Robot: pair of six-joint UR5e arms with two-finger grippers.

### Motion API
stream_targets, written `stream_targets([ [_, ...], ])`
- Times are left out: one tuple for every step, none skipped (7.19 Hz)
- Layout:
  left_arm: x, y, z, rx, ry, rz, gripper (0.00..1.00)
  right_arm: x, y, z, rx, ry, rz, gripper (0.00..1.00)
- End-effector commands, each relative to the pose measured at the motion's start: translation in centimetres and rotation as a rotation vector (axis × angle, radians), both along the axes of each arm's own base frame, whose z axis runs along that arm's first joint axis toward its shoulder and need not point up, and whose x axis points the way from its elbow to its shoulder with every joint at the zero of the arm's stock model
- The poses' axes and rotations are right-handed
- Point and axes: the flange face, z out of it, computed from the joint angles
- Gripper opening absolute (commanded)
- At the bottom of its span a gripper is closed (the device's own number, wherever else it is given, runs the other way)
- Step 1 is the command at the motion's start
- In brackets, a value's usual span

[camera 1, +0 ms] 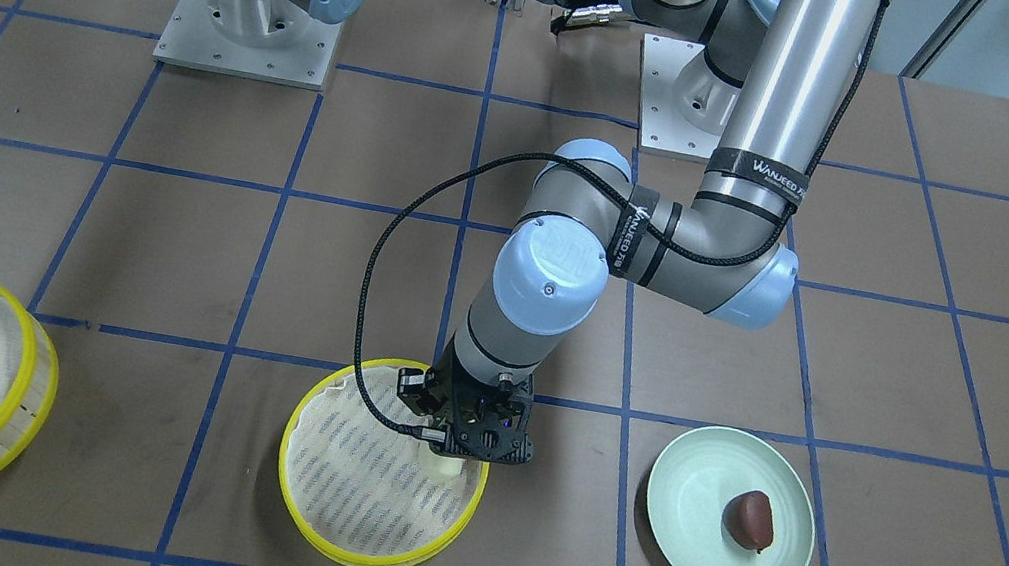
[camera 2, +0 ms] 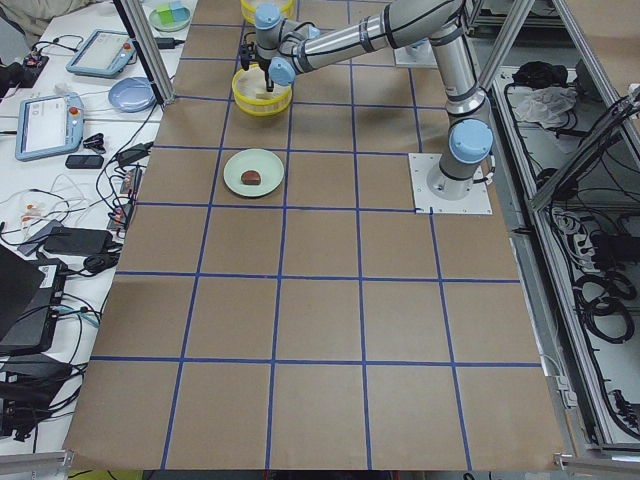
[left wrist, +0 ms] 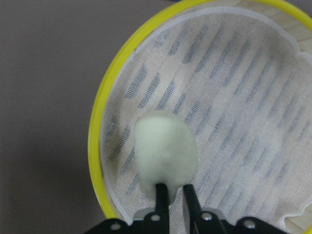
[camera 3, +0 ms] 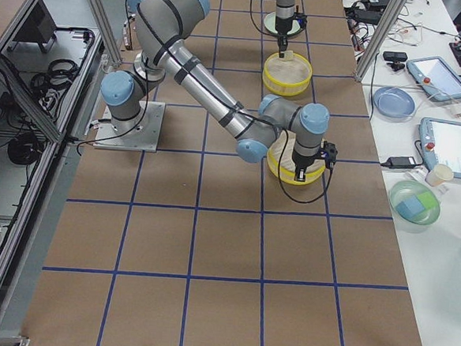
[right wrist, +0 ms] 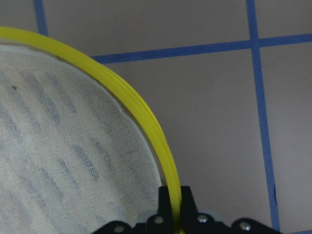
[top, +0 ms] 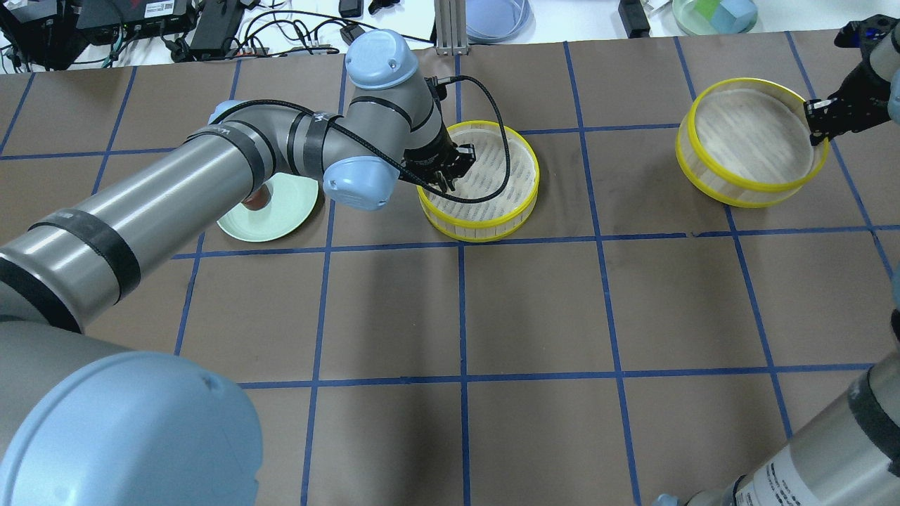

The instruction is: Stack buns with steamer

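Observation:
My left gripper (camera 1: 452,457) reaches into the middle steamer tier (camera 1: 360,493), which has a yellow rim and a white mesh bottom. It is shut on one end of the cream-white bun (left wrist: 165,151), low over the mesh near the rim. The dark reddish-brown bun (camera 1: 750,519) lies on the pale green plate (camera 1: 697,476). My right gripper (top: 815,121) is shut on the yellow rim (right wrist: 163,161) of the second steamer tier (top: 749,140). I cannot tell whether that tier is off the table.
The left arm's elbow (top: 351,179) hangs over part of the plate (top: 281,211) in the overhead view. Cables, tablets and bowls lie along the table's far edge (top: 492,17). The brown table has blue grid lines.

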Motion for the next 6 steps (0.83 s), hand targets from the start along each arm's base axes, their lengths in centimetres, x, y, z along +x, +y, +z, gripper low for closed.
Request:
stream_targets([
  [0.0,-0.2,0.9,-0.016,0.004,0.006,1.0,6.2,-0.4,3.4,-0.033,0.021,0.065,0.0],
  [0.3,-0.2,3.0,-0.045,0.007,0.01,1.0,9.6,-0.5,5.2,-0.058,0.023,0.065,0.0],
  [1.7,-0.6,4.9,-0.072,0.004,0.022,1.0,14.0,-0.1,7.4,-0.089,0.024,0.061,0.0],
  [6.0,-1.8,6.1,-0.059,-0.016,0.075,1.0,19.3,0.6,8.7,-0.074,0.029,0.047,0.0],
  [10.6,-3.1,7.1,-0.063,-0.024,0.116,1.0,26.8,1.2,9.7,-0.105,0.011,0.056,0.0],
  [14.7,-3.6,8.0,-0.058,-0.071,0.055,1.0,33.7,2.1,9.1,-0.109,0.021,0.076,0.0],
])
